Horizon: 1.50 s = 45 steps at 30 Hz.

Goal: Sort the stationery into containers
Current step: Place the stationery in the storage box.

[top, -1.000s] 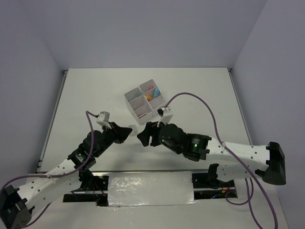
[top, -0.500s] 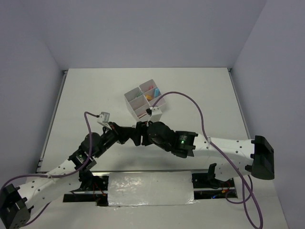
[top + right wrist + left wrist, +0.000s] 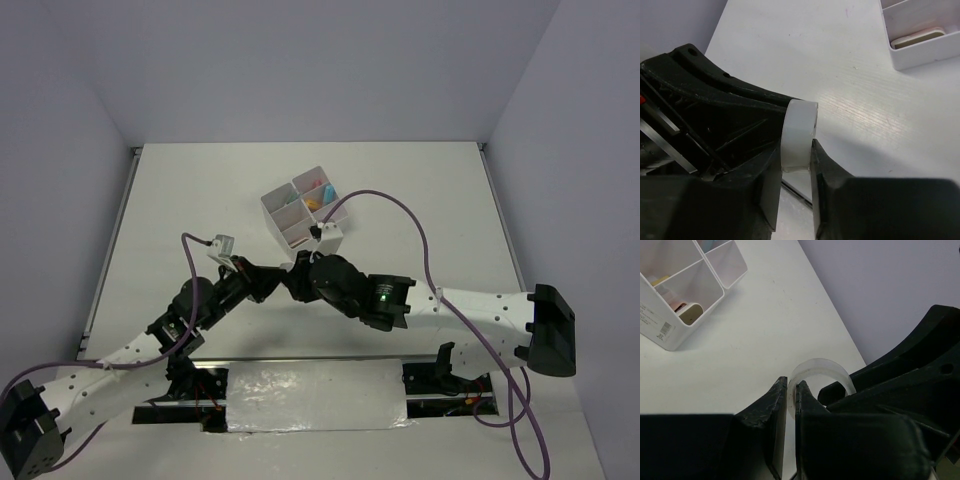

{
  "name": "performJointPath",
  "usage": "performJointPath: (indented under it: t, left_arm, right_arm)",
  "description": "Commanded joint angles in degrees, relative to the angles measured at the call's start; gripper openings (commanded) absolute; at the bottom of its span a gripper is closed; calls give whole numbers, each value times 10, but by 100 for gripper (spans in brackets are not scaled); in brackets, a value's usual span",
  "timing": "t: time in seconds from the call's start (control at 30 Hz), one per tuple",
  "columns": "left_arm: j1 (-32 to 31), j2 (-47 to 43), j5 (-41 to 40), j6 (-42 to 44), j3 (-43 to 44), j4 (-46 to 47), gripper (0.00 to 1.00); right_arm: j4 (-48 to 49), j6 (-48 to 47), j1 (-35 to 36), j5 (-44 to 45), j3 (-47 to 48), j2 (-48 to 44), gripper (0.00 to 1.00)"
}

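Organiser (image 3: 272,222): a white square box split into more than four compartments. It stands on the desk (image 3: 200,190) just beyond the two grippers and is turned so that one corner points toward them.
Far compartment: short pink, orange and blue pieces (image 3: 318,191) lie together in it, as the top view shows.
Near compartment: a tan eraser block (image 3: 690,313) lies on the floor of the cell at the near corner. In the left wrist view a small pinkish piece shows just beside it.
Same block, right wrist view: the eraser block (image 3: 918,37) lies low behind the organiser's white wall (image 3: 925,52).
Other compartments: faint bits of colour show in them, too small to name.
Tape roll (image 3: 820,376): a translucent white ring, outside the organiser and near it, between the two grippers.
Left gripper (image 3: 791,387): its fingers are almost pressed together and pinch the roll's thin wall.
Right gripper (image 3: 797,156): its fingers are clamped on the tape roll (image 3: 799,131), one against each flat side.
Top view: the left gripper (image 3: 268,281) and right gripper (image 3: 290,282) meet tip to tip, and the roll between them is hidden.
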Motion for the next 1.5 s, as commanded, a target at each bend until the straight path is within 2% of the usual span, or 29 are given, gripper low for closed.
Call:
performJointPath:
  t: [0.0, 0.03, 0.07, 0.13, 0.17, 0.23, 0.27, 0.33, 0.37, 0.47, 0.5, 0.6, 0.73, 0.83, 0.93, 1.03, 1.1, 1.17, 1.27, 1.4, 1.47]
  left_arm:
    - [-5, 1, 7, -6, -5, 47, 0]
    - [-5, 1, 4, -6, -3, 44, 2]
    - [-5, 1, 2, -6, -1, 36, 9]
    - [-6, -3, -7, -6, 2, 17, 16]
    - [-5, -6, -12, -6, 9, 7, 37]
    - [-5, -8, -22, -3, 17, -10, 66]
    - [-5, -8, -25, -2, 24, -24, 86]
    - [-6, -12, -42, 4, 43, -45, 99]
    - [-5, -13, -52, 5, 55, -63, 99]
    - [-6, -3, -137, -8, 125, -193, 99]
    - [-6, 1, -163, -14, 146, -278, 99]
    - [-6, 10, -227, -29, 222, -386, 99]
    - [-6, -16, -263, -21, 284, -448, 99]
    - [-5, -35, -296, -5, 327, -509, 99]
    - [-6, -17, -314, 37, 375, -587, 99]
    - [-5, 3, -267, 107, 400, -626, 100]
    - [-6, 2, -202, 163, 393, -626, 99]
    - [-5, -11, -173, 202, 379, -620, 99]
    - [-6, -54, -184, 205, 335, -602, 99]
    - [-5, -107, -146, 226, 321, -565, 99]
    - [-1, -121, -154, 222, 321, -571, 99]
  right_arm:
    - [31, -7, -3, 18, 2, -14, 26]
    - [32, -8, -3, 21, 2, -15, 19]
    - [30, -9, -3, 23, 2, -16, 17]
    - [29, -10, -3, 28, -1, -20, 12]
    - [32, -11, -3, 30, -4, -24, 11]
    - [35, -18, -3, 33, -8, -27, 6]
    - [34, -19, -3, 35, -8, -28, 6]
    - [22, -21, -7, 38, -3, -25, 5]
    - [15, -19, -9, 39, 0, -21, 5]
    - [-8, -9, -26, 37, 6, -10, 5]
    - [-16, -4, -33, 36, 7, -7, 5]
    - [-46, 20, -71, 24, 4, 2, 5]
    - [-53, 25, -120, 10, -4, 5, 6]
    - [-76, 18, -166, 15, 18, 17, 6]
    - [-109, 23, -217, 12, 68, 69, 6]
    - [-107, 39, -254, -1, 96, 106, 6]
    - [-97, 53, -268, -2, 118, 133, 7]
    - [-88, 75, -276, 3, 140, 160, 7]
    - [-90, 118, -291, 3, 166, 190, 7]
    - [-68, 157, -298, 4, 171, 230, 8]
    - [-78, 187, -300, 19, 177, 240, 9]
